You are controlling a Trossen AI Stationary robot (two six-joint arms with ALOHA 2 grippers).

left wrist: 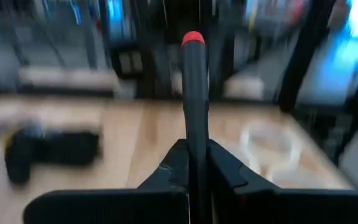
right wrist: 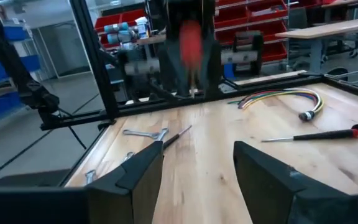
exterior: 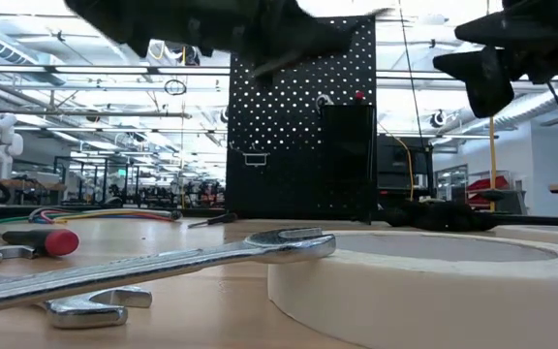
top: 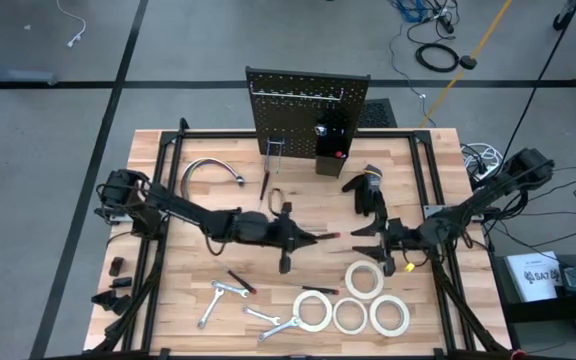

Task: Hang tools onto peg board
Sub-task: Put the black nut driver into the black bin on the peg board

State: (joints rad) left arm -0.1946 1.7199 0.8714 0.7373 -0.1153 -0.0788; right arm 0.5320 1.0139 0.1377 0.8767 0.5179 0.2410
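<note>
My left gripper [top: 306, 237] is over the table's middle, shut on a black-handled screwdriver with a red end cap [left wrist: 193, 38]. My right gripper [top: 370, 246] is open just to its right, facing it, fingers [right wrist: 143, 167] spread and touching nothing. The black peg board [top: 308, 108] stands upright at the far edge, with a small black bin [top: 332, 150] on its front. Several white tape rolls [top: 365, 281] lie flat near the front edge, with silver wrenches [top: 218, 300] to their left. Another screwdriver [top: 240, 283] lies on the table. My left gripper pinches the screwdriver's black handle [left wrist: 196, 146] between its two fingers [left wrist: 174, 167]. The tool lies along the fingers and sticks out forward, red cap leading, toward the table's right. It is lifted clear of the table [exterior: 289, 44], roughly level.
A curved bundle of coloured wires and a thin screwdriver [top: 265, 184] lie left of the board's foot, and a black glove [top: 368, 185] lies on its right. A large wrench [exterior: 163, 264] and a tape roll [exterior: 434, 281] fill the low view's foreground. The glove and the thin screwdriver lie between the grippers and the board.
</note>
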